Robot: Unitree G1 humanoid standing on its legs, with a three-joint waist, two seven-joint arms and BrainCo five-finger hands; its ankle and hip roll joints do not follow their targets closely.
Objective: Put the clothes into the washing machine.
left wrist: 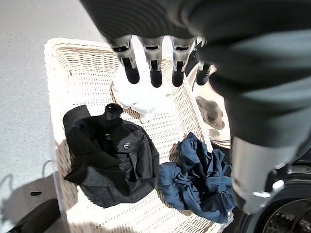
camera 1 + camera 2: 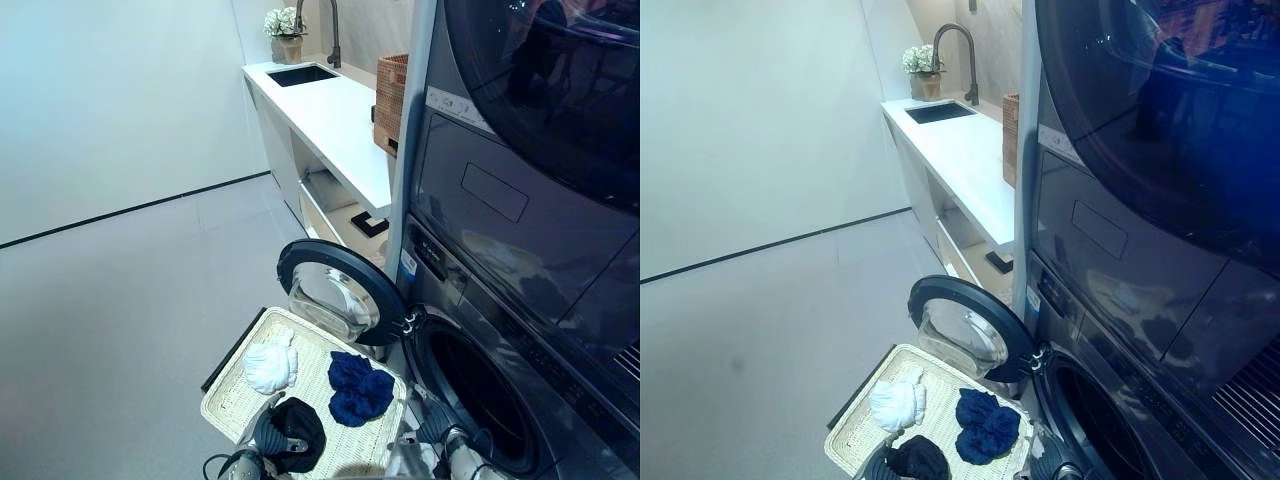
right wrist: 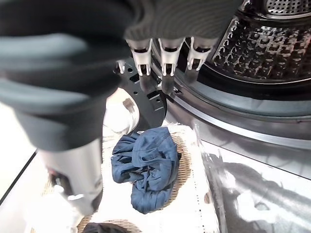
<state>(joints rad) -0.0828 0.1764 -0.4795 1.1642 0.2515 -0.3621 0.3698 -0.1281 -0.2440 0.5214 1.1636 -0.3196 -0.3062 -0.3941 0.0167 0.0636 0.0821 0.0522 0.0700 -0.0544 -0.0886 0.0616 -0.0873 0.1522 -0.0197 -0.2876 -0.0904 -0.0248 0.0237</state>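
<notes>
A pale wicker basket [image 2: 232, 395] sits in front of the washing machine [image 2: 520, 330]. In it lie a white garment [image 2: 270, 366], a dark blue garment [image 2: 360, 388] and a black garment [image 2: 293, 433]. My left hand [image 1: 154, 68] hovers over the basket above the black garment [image 1: 112, 160], fingers straight, holding nothing. My right hand [image 3: 165, 57] is also open and empty, between the blue garment [image 3: 146, 170] and the open drum [image 3: 272, 39]. The round door [image 2: 338, 293] stands swung open beyond the basket.
A second appliance [image 2: 540, 90] is stacked on the washer. At the back runs a white counter [image 2: 340, 120] with a sink [image 2: 300, 74], a tap, a plant pot and a brown wicker box [image 2: 391, 95]. Grey floor [image 2: 120, 300] spreads to the left.
</notes>
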